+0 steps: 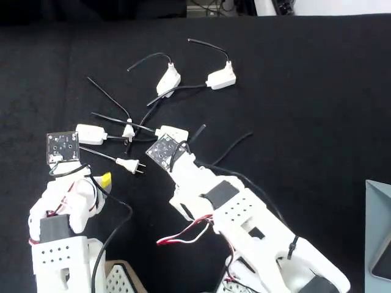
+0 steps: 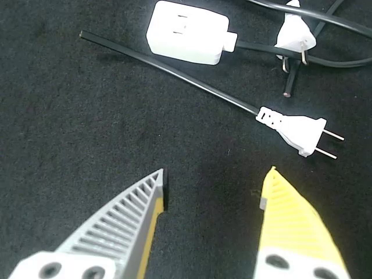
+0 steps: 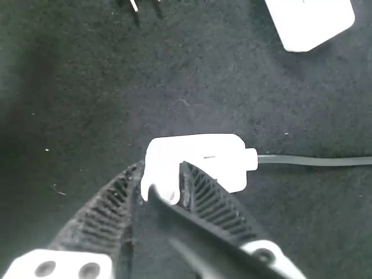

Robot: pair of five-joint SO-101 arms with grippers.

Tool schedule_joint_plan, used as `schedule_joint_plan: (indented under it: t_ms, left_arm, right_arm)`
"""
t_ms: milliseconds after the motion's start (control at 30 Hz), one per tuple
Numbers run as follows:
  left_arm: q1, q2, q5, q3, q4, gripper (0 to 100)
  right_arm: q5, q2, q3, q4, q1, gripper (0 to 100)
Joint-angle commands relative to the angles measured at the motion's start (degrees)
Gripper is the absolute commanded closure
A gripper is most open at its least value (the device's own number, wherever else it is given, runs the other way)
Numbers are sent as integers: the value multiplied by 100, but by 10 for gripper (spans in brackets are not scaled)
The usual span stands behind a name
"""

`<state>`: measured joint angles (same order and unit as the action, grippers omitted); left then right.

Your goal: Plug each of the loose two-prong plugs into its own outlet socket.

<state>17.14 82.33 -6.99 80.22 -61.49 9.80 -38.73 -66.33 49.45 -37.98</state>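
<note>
On the black cloth-covered table [image 1: 317, 97], the left gripper [image 2: 217, 172] hung low toward the near left corner. It was spread wide, with nothing between its grey and yellow fingers. Just ahead of it lay a loose white two-prong plastic plug [image 2: 296, 129] on a thin black cord, its prongs pointing toward the middle of the table. Beyond the plug, and apart from it, a white rectangular outlet socket [image 2: 187, 32] lay flat. A smaller white plug [image 2: 295, 38] sat among crossed black cords just beside that socket. Near the table's centre, the right gripper [image 3: 163, 174] held a white plug in its black ribbed fingers over a second white socket block [image 3: 200, 163]. It looked to be pinching the plug above one end of the block, though I couldn't swear to the contact.
</note>
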Motion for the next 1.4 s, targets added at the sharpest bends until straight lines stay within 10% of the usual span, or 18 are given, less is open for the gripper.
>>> schedule_joint_plan:
  t_ms: [0, 1367]
  left_arm:
    - [4, 44, -70, 22, 114, 734]
    - [4, 44, -79, 145, 387, 734]
  right_arm:
    - [-62, -84, 242, -202, -26, 986]
    - [-712, -92, -374, -273, 114, 986]
